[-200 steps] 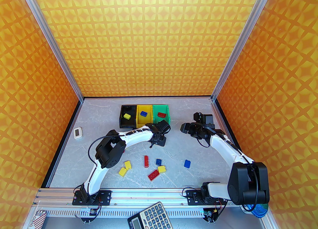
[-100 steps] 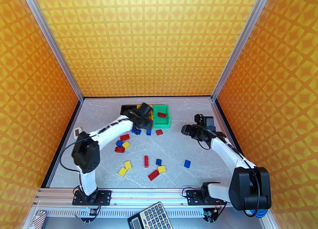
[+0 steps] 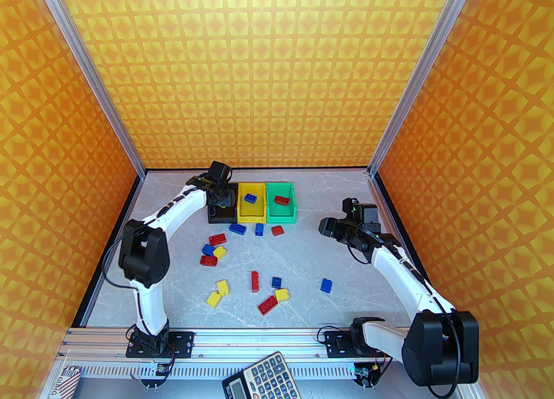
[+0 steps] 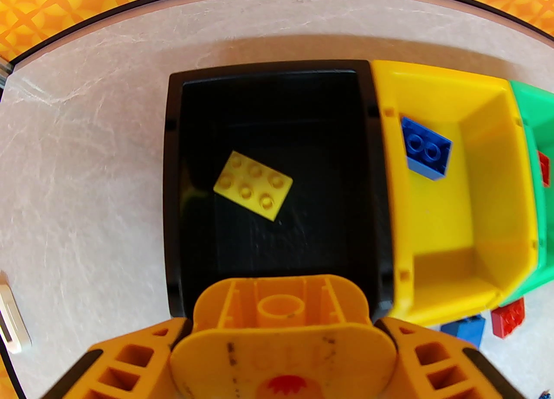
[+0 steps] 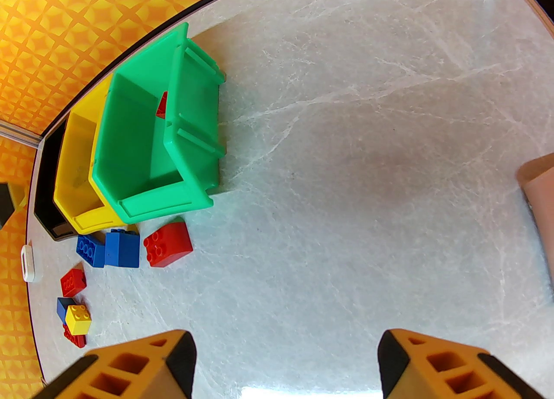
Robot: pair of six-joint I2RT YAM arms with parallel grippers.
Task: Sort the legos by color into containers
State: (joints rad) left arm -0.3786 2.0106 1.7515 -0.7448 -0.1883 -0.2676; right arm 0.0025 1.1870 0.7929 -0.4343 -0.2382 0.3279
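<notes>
The left gripper (image 4: pixel 281 323) hangs over the black bin (image 4: pixel 173 172), jaws clamped on a yellow brick (image 4: pixel 277 297) by its flat sides. A second yellow brick (image 4: pixel 253 184) lies inside. The right gripper (image 5: pixel 285 345) is empty, jaws apart. The bricks look light, stiff and slick, so pinch them across the smooth walls. The red mark (image 4: pixel 283 386) may be a logo, but it is unreadable.

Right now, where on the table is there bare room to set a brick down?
Best patch: the table right of the green bin, out to the right gripper and down to the lone blue brick. Crowded: the bricks in front of the bins, and the centre cluster.
</notes>
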